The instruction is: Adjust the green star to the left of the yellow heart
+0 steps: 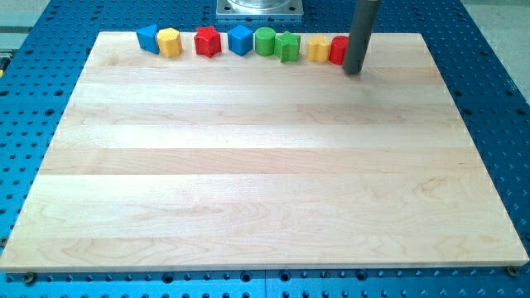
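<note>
Wooden board (265,182) carries the green star (287,46) left of the yellow heart (318,49); my tip (353,71) has no hand.

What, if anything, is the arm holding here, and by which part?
Nothing is held. My tip has no gripper; it stands at the red block at the row's right end, apart from the green star.

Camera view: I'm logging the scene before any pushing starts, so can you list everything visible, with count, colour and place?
Blue blocks: 2; triangular one at the row's left end, cube fourth along.
Yellow blocks: 2; hexagon second from left, yellow heart near the right.
Red blocks: 2; star third along, another at the right end, partly hidden.
Green blocks: 2; cylinder, green star beside it.
Wooden board: 1, pale, centre.
Blue perforated table: 1, surrounding.
My tip: 1, dark, touching the right-end red block.
</note>
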Tool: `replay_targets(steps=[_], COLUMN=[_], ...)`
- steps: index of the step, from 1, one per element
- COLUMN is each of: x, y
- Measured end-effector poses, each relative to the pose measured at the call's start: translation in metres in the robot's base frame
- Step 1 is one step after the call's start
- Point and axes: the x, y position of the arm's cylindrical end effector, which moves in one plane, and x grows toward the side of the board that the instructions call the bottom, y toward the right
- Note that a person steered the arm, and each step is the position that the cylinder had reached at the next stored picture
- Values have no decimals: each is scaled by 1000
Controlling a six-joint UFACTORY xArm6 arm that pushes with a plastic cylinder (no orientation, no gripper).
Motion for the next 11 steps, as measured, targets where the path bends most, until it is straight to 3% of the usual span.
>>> replay_targets(steps=[1,2,3,5,6,7,8,9,11], x=[15,-2,-5,-33,-46,-26,-22,-44,-45], y=[-86,-100,-81,11,17,0,-54,-58,-67])
